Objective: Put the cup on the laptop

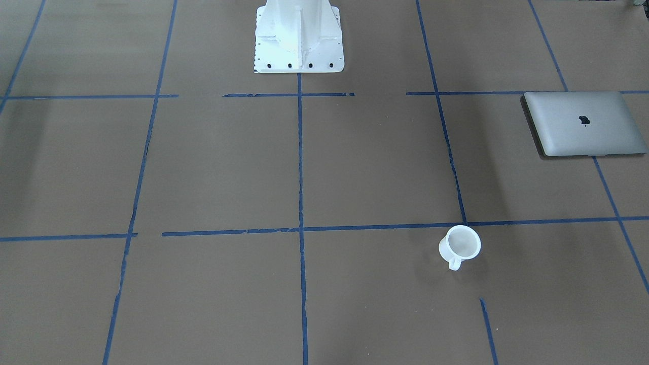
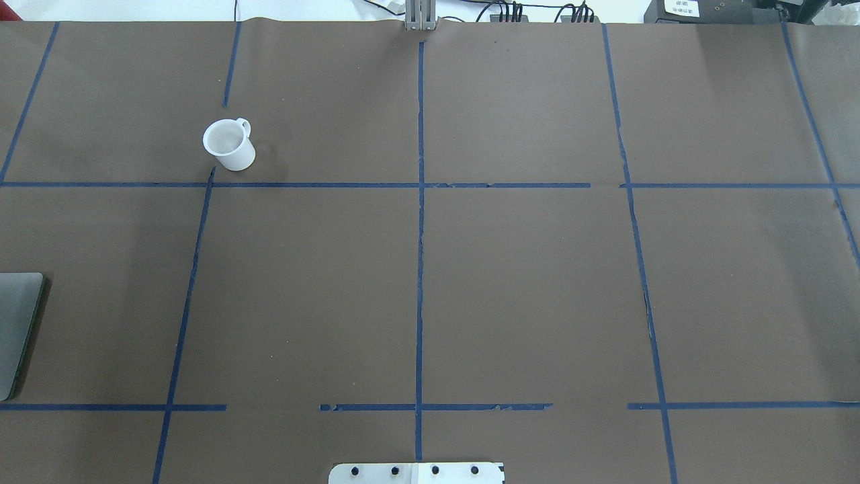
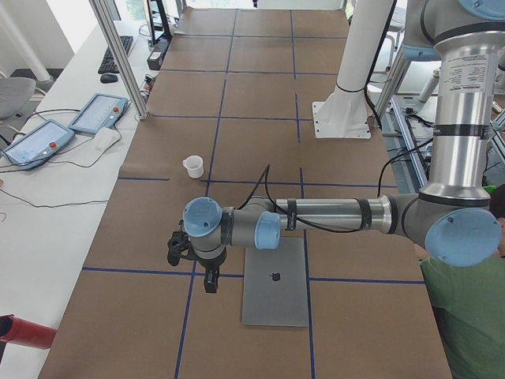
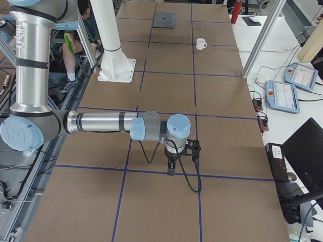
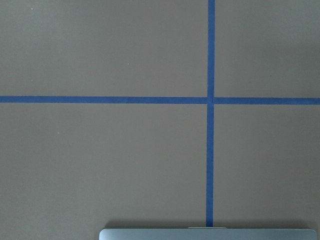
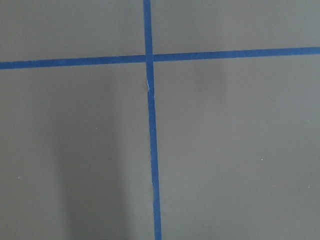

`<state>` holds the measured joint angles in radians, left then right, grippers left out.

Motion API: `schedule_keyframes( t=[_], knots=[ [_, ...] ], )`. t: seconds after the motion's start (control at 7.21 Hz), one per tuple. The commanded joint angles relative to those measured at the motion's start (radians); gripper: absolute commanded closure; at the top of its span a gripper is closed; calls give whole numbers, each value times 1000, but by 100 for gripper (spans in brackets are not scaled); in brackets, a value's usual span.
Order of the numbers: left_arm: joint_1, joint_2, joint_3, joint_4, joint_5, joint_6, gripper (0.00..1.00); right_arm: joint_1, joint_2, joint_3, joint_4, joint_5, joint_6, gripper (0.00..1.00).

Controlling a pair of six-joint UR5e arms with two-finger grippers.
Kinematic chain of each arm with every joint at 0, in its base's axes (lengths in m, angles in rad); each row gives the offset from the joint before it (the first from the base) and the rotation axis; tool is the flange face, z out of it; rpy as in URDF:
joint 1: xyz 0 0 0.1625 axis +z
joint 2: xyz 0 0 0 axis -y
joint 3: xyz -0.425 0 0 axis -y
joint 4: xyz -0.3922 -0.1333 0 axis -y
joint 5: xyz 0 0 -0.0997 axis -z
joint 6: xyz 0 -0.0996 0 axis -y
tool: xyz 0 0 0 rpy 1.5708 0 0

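The white cup [image 1: 459,244] stands upright on the brown table, handle toward the operators' side; it also shows in the overhead view [image 2: 228,144] at the far left. The closed silver laptop [image 1: 583,123] lies flat well apart from it, cut off by the overhead view's left edge [image 2: 17,329]. My left gripper [image 3: 207,280] hangs above the table just beside the laptop [image 3: 274,280], short of the cup [image 3: 193,166]. My right gripper [image 4: 170,169] hangs over bare table far from both. I cannot tell whether either is open or shut.
Blue tape lines grid the brown table. The white robot pedestal [image 1: 299,38] stands at the table's middle edge. Teach pendants [image 3: 99,114] and a red bottle [image 3: 24,332] lie on the side bench. A person in dark clothes sits near the left arm's base.
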<state>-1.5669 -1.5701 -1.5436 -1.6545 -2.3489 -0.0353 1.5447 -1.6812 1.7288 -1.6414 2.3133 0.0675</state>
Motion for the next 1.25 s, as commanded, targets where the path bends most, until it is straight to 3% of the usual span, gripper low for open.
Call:
schedule_keyframes(
  t=[0.0, 0.55, 1.11],
  knots=[
    [2, -10, -3, -5, -3, -2, 0, 0, 0, 0, 0, 0, 0, 0],
    [11, -57, -48, -68, -6, -12, 0, 0, 0, 0, -2, 0, 0, 0],
    [229, -230, -104, -53, -27, -225, 0, 0, 0, 0, 0, 0, 0, 0]
  ],
)
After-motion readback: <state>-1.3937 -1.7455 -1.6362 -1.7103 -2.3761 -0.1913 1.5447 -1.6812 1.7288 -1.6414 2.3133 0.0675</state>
